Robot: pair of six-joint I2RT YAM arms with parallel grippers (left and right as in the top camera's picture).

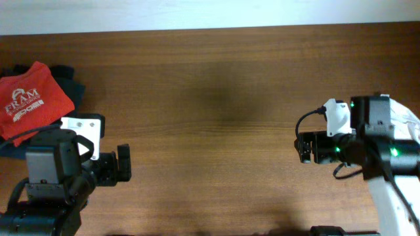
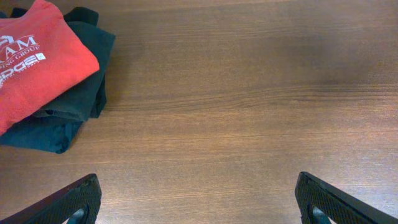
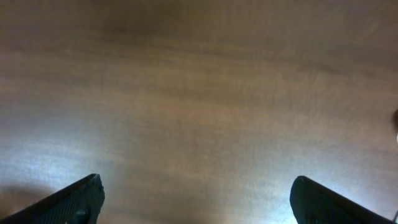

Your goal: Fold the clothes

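The shirt [image 1: 31, 98] lies at the left end of the desk [image 1: 216, 92]. It is soft red-orange cloth, folded into a rough slanted rectangle, with white lettering on its top face. In the left wrist view its edges are rounded and a little puffy, not creased sharp. It rests on dark clothes [image 1: 71, 80], a blue-green cloth folded thick and matte, whose layered edges stick out past the shirt on the side toward the middle of the desk.

My left jaws stand wide apart and hold nothing; only their two dark tips show, blunt wedges with a fine woven pattern. The pile sits ahead of them and to the left, well apart from both tips.

My right jaws are also wide apart and empty, over bare wood at the other end of the desk. The desk top is flat brown wood with long straight grain — sharp in the left wrist view, blurred and washed with pale glare in the right wrist view.
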